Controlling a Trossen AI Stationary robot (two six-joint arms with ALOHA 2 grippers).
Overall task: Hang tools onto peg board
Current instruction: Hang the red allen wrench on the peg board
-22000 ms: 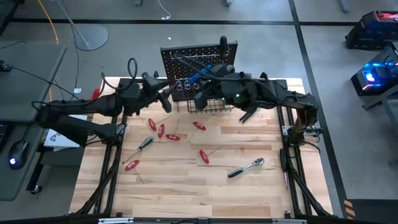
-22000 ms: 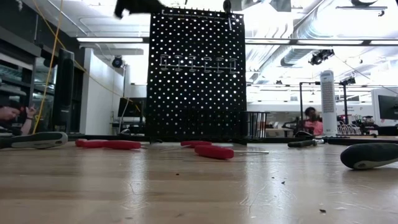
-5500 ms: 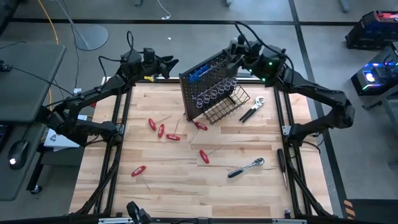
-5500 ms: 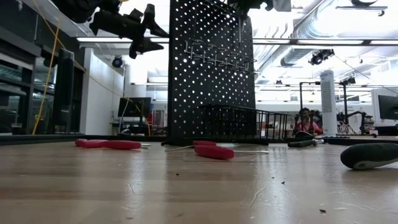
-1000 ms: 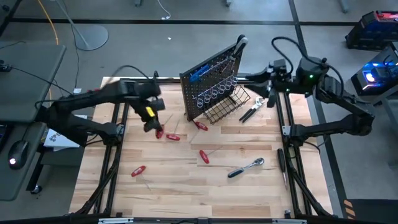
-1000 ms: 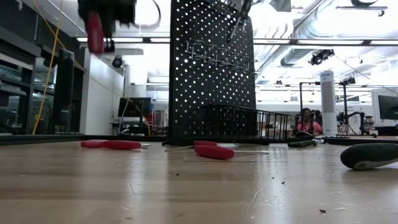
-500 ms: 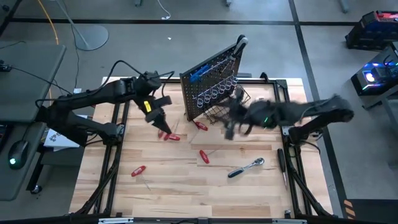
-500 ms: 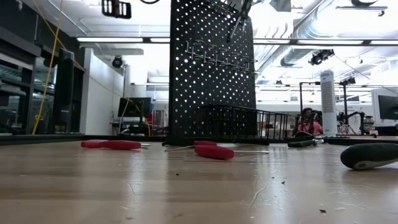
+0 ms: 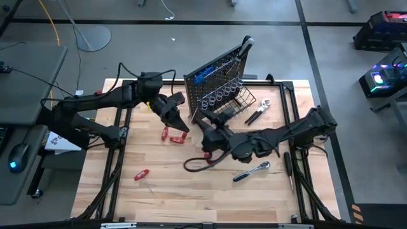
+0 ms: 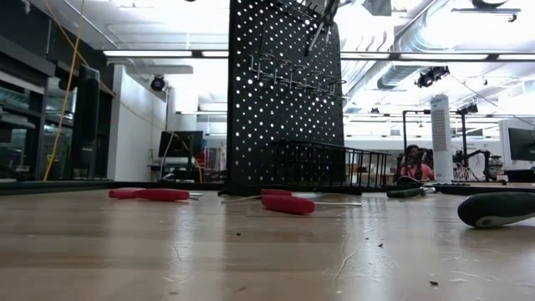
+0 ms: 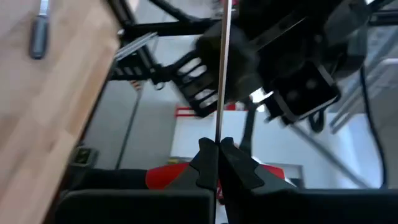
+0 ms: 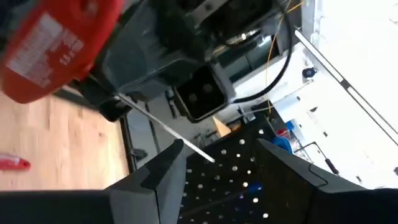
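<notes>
Right gripper [image 9: 202,125] swung in from the desk's right side, jaws apart, facing left gripper [image 9: 179,122], which is clamped on red-handled screwdriver [image 12: 53,43]; handover likely next.

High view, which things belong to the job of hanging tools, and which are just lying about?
Job: peg board; red screwdriver held by the left gripper; loose red screwdrivers; ratchet; wrench.
Lying about: computer mouse; round stand base on the floor; blue-lit device.
</notes>
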